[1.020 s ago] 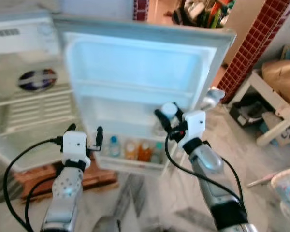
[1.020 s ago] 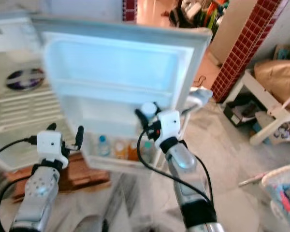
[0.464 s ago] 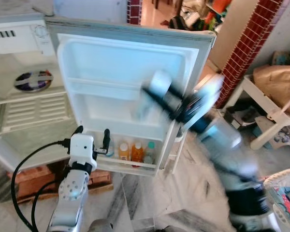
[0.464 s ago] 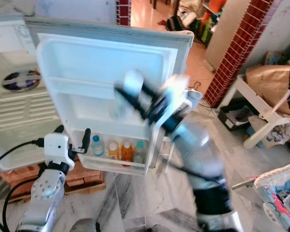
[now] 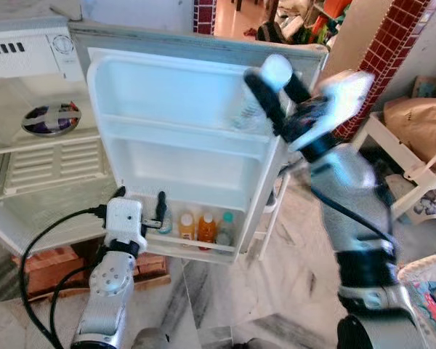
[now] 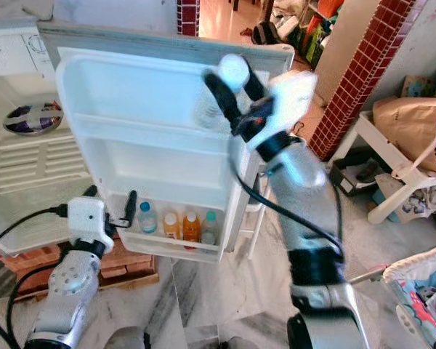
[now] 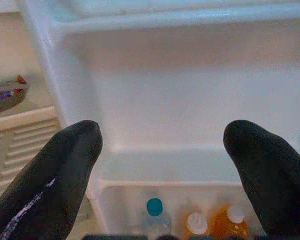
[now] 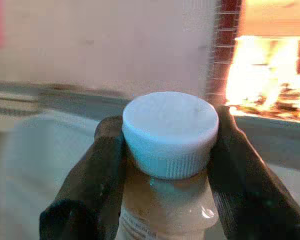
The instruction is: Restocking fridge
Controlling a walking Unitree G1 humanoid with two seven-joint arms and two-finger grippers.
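Note:
The small white fridge's door [image 5: 182, 87] hangs open toward me, with empty upper racks. Its bottom rack [image 5: 196, 243] holds several small bottles [image 5: 206, 227] with blue, white and green caps. My right gripper [image 5: 272, 91] is raised high in front of the top door rack, shut on a clear bottle [image 8: 167, 210] with a white cap [image 8: 169, 131]; the fingers [image 8: 97, 175] clamp just under the cap. My left gripper [image 5: 139, 207] hovers open, low, in front of the bottom rack, with nothing between its fingers [image 7: 55, 175].
The fridge interior [image 5: 43, 160] with a wire shelf and a dish [image 5: 51, 116] stands at left. A wooden pallet [image 5: 51, 265] lies under the fridge. A red brick pillar [image 5: 370, 58] and a white rack [image 5: 410, 174] with bags stand at right. Marble floor [image 5: 291, 283] lies ahead.
My right arm has swung upward with the bottle, from in front of the middle rack to the top of the door. The left gripper has stayed low. The camera has shifted slightly.

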